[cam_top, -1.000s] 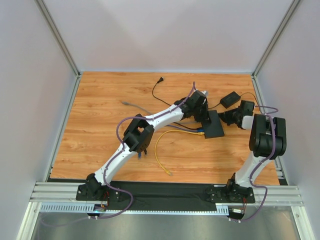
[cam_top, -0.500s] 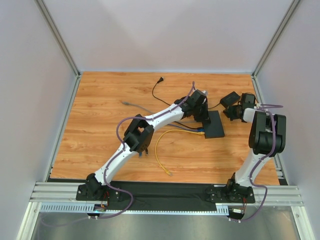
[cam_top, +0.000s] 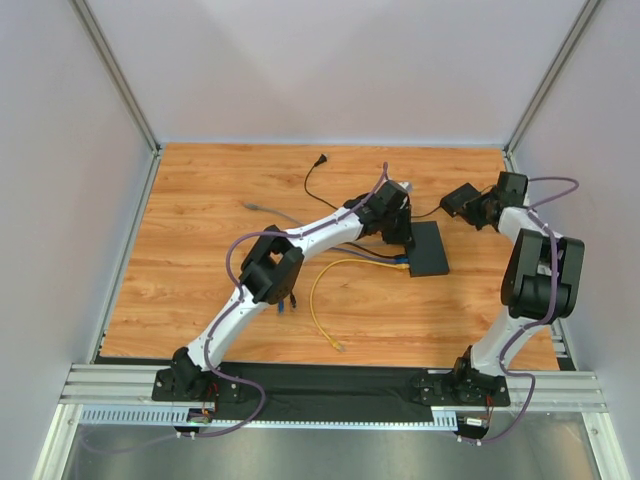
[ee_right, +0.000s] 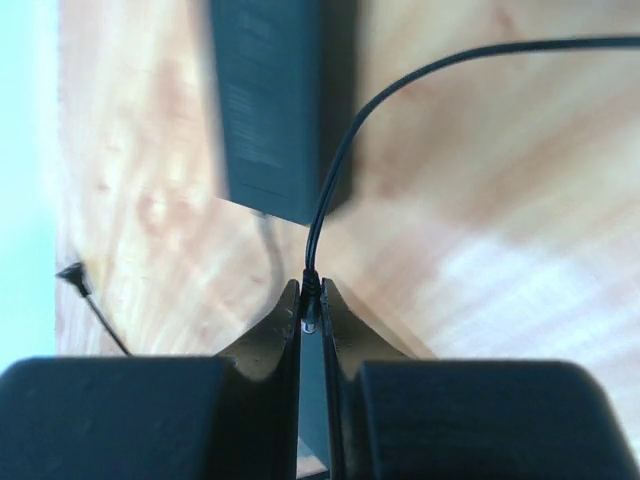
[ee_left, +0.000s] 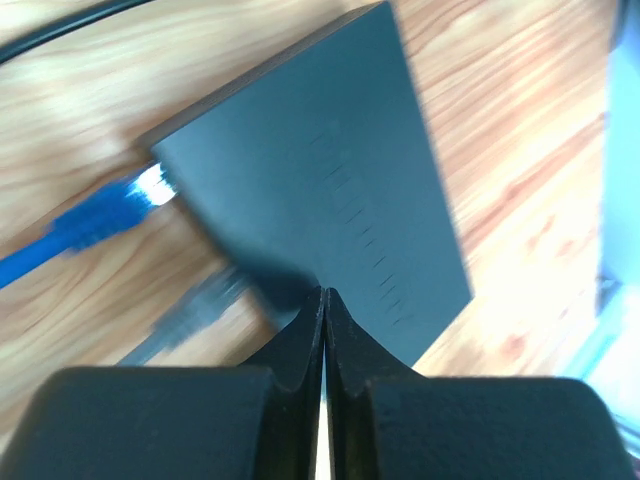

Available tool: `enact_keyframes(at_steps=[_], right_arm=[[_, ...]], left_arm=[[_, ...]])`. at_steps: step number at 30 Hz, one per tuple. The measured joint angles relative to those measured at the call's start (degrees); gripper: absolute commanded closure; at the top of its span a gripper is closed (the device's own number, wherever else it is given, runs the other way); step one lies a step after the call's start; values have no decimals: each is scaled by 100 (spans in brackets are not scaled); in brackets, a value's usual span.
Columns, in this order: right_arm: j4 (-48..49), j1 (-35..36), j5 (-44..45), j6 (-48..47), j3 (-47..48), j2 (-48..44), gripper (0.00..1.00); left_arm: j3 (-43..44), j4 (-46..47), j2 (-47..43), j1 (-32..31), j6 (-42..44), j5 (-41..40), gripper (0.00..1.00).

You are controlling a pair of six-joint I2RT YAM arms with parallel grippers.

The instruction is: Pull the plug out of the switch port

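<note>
The switch (cam_top: 430,252) (ee_left: 330,170) is a flat black box lying mid-table, with a blue cable (ee_left: 100,225) in a port on its left edge. My left gripper (cam_top: 405,240) (ee_left: 323,292) is shut and empty, its tips over the switch's port-side corner. My right gripper (cam_top: 480,210) (ee_right: 312,298) hangs at the back right, shut on a small black barrel plug (ee_right: 311,292). The plug's thin black cord (ee_right: 400,80) runs off past the power adapter brick (cam_top: 460,197) (ee_right: 270,100). The plug is clear of the switch.
A yellow cable (cam_top: 320,310) loops on the wood in front of the switch. A grey cable (cam_top: 262,210) lies to the left. A black mains cord (cam_top: 315,170) trails toward the back wall. Enclosure walls stand close on the right.
My right gripper has drawn back from the switch's right edge toward the back right, carrying the plug with it. The left arm has stayed over the switch, shifting only slightly.
</note>
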Motion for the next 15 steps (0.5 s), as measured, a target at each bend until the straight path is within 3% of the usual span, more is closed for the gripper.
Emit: enact_keyframes(at_steps=[7,15], right_arm=[[-531,2,-87,-647,1246,236,100],[-1329,90,341,-1226,1399,490,100]], left_arm=[[-680,-597,-769,48,470,-278,82],[-1478,-1003,-2441,238,933,-479,79]])
